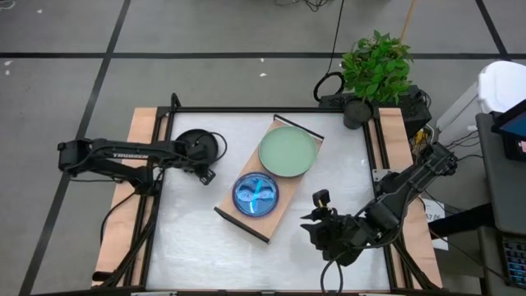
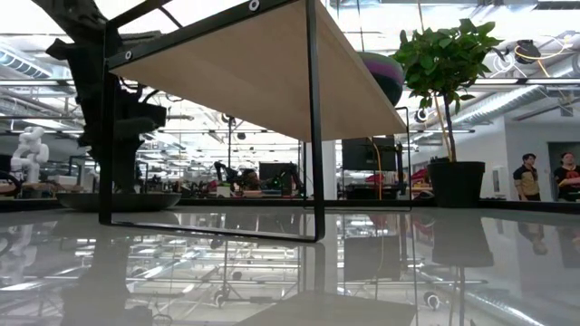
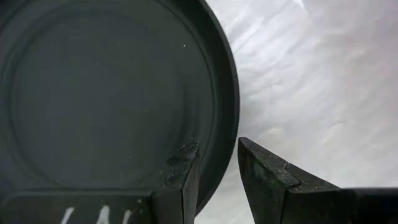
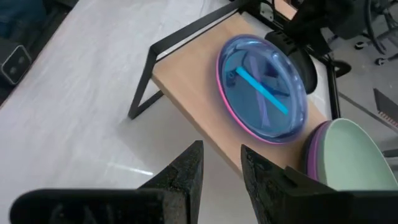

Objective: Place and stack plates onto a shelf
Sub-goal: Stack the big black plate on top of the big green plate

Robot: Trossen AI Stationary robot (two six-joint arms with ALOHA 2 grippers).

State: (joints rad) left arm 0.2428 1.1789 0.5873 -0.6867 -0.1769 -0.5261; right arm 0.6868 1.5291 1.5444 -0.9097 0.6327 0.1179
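Left hand point(image 3: 217, 171) straddles black plate point(image 3: 93, 93) rim (fingers apart)

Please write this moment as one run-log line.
left gripper: straddling black plate rim, on table | right gripper: idle, near shelf | shelf: pale green plate, cyan plate

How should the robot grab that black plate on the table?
By its thin raised rim. The black plate lies flat, so only the edge gives a hold. The left gripper already straddles the near rim, one finger inside and one outside, coming from above on the left arm's side.
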